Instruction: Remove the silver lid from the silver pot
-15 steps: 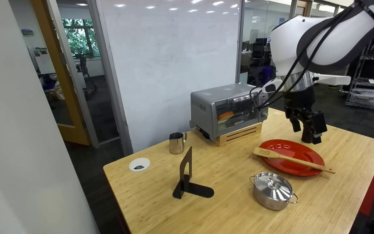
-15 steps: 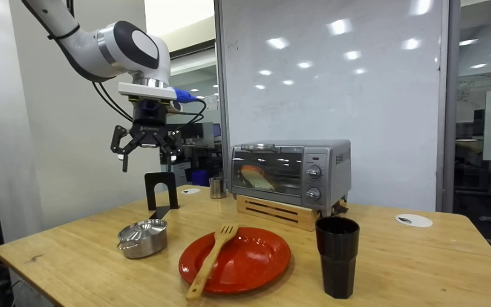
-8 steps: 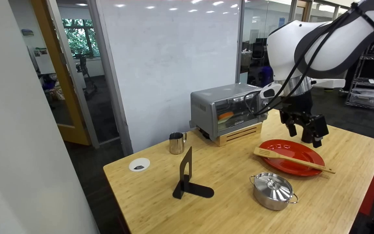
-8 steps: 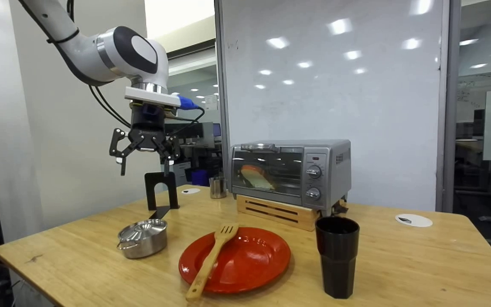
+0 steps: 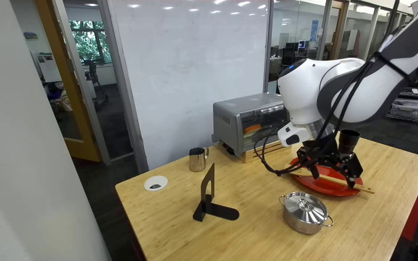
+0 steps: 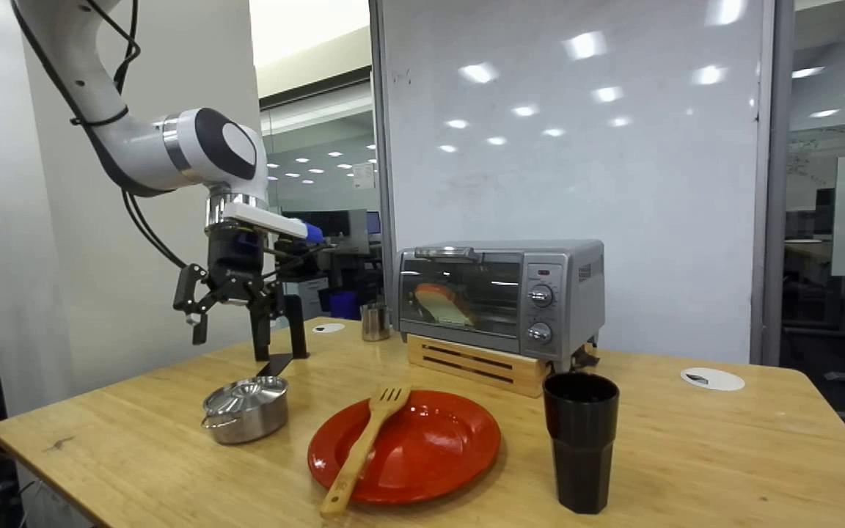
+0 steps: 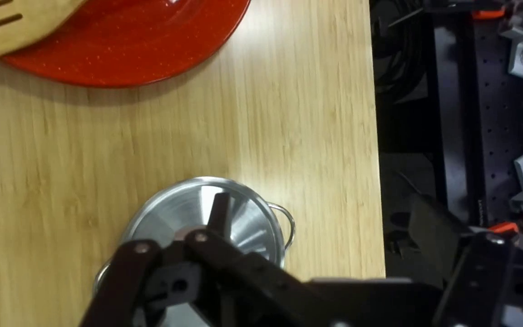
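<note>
Wooden table (image 5: pixel 252 181) under an empty gripper (image 5: pixel 332 182)

It is spread wide, holding nothing. Near the table's edge stands the silver pot (image 6: pixel 254 425), the silver lid (image 5: pixel 306 208) closing it; its knob (image 5: pixel 304 205), I suppose, explains the spreading.

In an exterior view, my arm (image 6: pixel 145 155) extends from 11 o'clock. In both exterior views, my gripper (image 5: pixel 332 177) points roughly toward 6 o'clock, fingers (image 5: pixel 351 181) spread apart.
</note>
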Controlling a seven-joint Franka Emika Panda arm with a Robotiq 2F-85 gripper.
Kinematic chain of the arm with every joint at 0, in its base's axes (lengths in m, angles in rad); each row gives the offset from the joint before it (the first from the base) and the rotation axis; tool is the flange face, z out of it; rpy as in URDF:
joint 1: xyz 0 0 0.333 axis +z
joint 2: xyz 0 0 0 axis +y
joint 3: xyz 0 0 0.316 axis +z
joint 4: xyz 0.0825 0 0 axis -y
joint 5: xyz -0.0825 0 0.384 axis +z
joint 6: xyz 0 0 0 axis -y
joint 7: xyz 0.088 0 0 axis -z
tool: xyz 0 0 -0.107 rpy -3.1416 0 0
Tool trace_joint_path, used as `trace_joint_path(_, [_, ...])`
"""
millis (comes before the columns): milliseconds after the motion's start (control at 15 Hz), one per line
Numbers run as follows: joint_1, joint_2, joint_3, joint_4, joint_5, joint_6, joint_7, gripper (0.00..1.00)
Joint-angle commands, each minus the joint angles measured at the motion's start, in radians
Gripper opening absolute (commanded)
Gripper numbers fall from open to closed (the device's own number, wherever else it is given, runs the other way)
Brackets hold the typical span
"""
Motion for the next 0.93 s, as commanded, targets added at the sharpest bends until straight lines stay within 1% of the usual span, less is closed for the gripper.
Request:
trace_joint_path(0, [0.013,0.061,0.023,0.026,-0.109,0.01,-0.081,1.0])
trace_joint_path(133, [0.017,0.074,0.03,0.022,-0.169,0.018,-0.132,1.0])
trace_joint_path(400, [0.016,0.071,0.037,-0.005,-0.268,0.087,-0.244,1.0])
trace_joint_path(467, [0.02,0.074,0.033,0.009,-0.229,0.043,-0.195,1.0])
trace_joint_path(600, [0.021,0.074,0.033,0.007,-0.247,0.056,-0.221,1.0])
trace_joint_path(867, [0.022,0.074,0.035,0.007,-0.251,0.058,-0.226,1.0])
